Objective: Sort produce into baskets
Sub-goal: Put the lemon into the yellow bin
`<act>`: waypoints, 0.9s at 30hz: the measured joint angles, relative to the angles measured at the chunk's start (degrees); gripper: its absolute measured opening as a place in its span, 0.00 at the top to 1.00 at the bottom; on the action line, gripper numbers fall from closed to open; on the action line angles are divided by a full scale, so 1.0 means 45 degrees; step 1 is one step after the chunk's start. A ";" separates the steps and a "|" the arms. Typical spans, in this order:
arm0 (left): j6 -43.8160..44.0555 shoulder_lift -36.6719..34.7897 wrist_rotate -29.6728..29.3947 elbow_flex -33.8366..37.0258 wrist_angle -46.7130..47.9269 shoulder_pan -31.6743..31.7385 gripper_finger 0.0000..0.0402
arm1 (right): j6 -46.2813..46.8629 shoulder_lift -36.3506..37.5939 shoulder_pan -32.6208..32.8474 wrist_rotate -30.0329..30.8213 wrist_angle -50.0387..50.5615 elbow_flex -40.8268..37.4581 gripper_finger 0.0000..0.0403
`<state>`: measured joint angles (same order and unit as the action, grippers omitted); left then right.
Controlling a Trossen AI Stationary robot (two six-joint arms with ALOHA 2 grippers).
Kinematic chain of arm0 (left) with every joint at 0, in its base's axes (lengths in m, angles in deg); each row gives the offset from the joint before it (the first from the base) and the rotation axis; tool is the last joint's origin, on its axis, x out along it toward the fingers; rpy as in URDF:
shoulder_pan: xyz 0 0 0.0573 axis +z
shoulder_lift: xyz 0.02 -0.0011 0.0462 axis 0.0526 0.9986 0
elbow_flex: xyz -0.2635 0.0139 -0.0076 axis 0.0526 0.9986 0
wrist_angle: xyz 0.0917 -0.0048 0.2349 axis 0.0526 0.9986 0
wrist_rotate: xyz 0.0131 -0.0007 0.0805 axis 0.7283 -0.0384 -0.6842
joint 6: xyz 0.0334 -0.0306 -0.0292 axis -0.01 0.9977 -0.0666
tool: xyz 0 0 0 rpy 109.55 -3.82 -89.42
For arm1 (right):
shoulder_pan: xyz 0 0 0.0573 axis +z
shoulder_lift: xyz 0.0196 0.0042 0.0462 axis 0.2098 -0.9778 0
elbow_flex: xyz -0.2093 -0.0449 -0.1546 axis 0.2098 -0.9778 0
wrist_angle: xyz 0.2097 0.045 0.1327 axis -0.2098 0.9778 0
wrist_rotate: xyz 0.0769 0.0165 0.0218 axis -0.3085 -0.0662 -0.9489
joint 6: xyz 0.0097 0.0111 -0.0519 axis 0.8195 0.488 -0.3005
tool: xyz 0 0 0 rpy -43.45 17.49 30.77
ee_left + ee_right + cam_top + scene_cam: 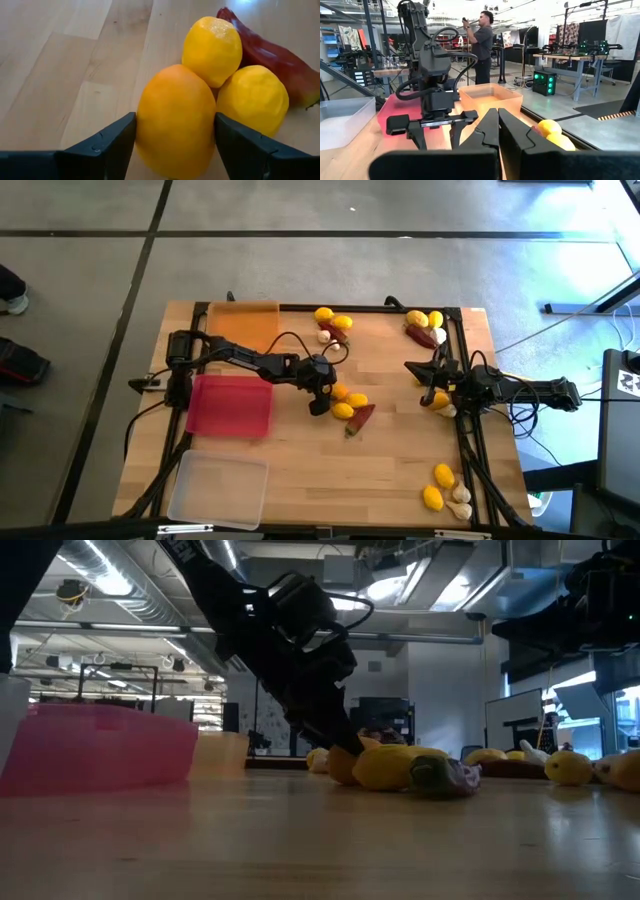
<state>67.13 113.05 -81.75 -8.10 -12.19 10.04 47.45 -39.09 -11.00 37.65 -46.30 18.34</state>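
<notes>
Pale wooden bench (300,470), mid-area. We see left gripper (175,135) fingers spread either side of orange-yellow lemon-like fruit (175,120), near but not yet pinching; fruit directly between them. Right gripper (498,125) at bench's right edge, fingers pressed together.

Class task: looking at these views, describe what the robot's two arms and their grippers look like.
Both arms are dark, jointed and slim, with black cables looping alongside them. The left gripper has two flat, dark, wedge-shaped fingers. The right gripper has matching dark angular fingers. White letters ending in "EN" are readable on the left arm.
</notes>
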 joint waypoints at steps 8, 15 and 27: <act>-0.0143 -0.0073 0.0024 0.0013 0.0090 0.0083 0.50 | 0.0004 -0.0004 0.0000 -0.0001 0.0004 -0.0004 0.99; -0.0160 -0.0669 -0.0188 0.0064 0.0679 0.0087 0.50 | 0.0339 0.0001 0.0000 0.0004 0.0247 0.0000 0.99; -0.0425 -0.4347 -0.2517 0.0050 0.3694 -0.0153 0.51 | 0.0495 0.0001 0.0000 0.0022 0.0200 0.0001 0.99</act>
<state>65.21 93.49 -93.08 -7.87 4.44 9.36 49.67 -39.08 -11.00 37.76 -45.39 18.34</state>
